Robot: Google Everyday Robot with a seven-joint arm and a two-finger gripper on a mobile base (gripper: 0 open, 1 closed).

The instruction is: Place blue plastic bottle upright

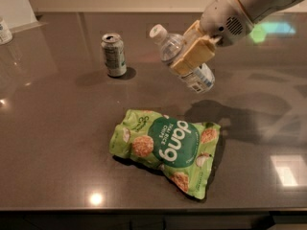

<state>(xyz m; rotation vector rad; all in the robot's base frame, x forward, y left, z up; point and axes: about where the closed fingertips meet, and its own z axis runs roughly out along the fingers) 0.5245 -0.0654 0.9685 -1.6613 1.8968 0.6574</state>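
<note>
Pincer (193,57) clamps tilted, capped blue plastic bottle (169,46) midair, right of can (113,54).

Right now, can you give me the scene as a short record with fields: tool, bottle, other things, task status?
tool: upper right, above the table, shut on the blue plastic bottle
blue plastic bottle: in the air, tilted, cap toward upper left
silver can: upright on the table, left of the bottle
green snack bag: lying flat, front centre
task status: bottle not yet placed upright
</note>
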